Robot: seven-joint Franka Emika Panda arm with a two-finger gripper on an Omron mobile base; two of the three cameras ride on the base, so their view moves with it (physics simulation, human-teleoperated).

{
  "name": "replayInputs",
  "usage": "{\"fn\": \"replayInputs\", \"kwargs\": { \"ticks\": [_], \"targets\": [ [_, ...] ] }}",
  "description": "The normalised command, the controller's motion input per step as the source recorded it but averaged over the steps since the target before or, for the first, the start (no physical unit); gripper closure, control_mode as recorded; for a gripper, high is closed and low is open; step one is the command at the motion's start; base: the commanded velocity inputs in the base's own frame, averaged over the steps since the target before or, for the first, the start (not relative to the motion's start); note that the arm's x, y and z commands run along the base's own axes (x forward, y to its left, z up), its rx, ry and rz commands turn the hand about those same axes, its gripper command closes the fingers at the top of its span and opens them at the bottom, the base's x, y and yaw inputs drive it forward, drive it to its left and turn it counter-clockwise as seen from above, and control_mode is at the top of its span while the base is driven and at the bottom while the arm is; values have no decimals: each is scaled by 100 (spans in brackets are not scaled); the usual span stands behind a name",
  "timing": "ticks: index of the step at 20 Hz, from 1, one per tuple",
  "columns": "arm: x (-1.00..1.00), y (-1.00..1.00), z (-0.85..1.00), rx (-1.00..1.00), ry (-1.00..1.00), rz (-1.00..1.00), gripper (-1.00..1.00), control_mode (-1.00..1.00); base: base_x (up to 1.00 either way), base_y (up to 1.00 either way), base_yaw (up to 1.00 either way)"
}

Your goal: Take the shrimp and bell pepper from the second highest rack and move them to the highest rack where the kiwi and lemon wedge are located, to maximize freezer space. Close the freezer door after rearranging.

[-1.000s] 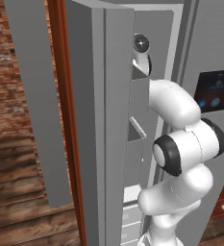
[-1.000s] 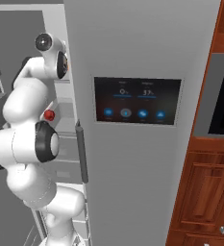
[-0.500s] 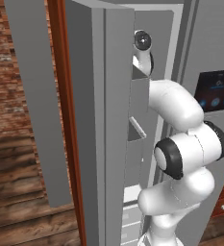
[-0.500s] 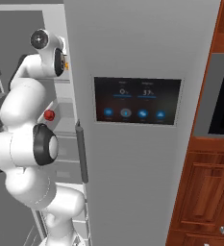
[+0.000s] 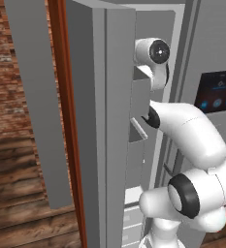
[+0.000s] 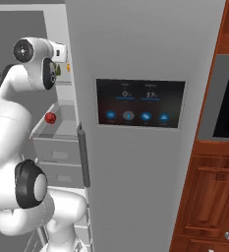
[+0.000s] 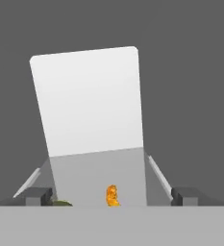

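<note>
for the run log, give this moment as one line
gripper: open | shrimp: lying on highest rack, between fingertips | freezer door: open

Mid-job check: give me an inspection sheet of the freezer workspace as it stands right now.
Surface: highest rack, a pale shelf, carries the shrimp.
Job's things: shrimp lies on that shelf between the finger tips, not gripped; bell pepper sits in the second highest rack; freezer door stands open.
Clutter: dark green piece by one finger tip, perhaps the kiwi.
Gripper: gripper open, at the highest rack.
Cables: nothing seen.
Surroundings: touch panel door, wooden cabinets, brick wall.
</note>
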Motion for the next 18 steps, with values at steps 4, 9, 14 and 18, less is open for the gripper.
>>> {"fn": "replayInputs", "kwargs": {
  "ticks": [4,9,14,18],
  "targets": [
    [-79,-18,17,7,-1,0,-100,-100,0,0,0],
    [-60,-27,20,13,0,3,-100,-100,0,0,0],
    [-61,-27,10,10,0,8,-100,-100,0,0,0],
    [-61,-31,0,5,0,9,-100,-100,0,0,0]
  ]
}}
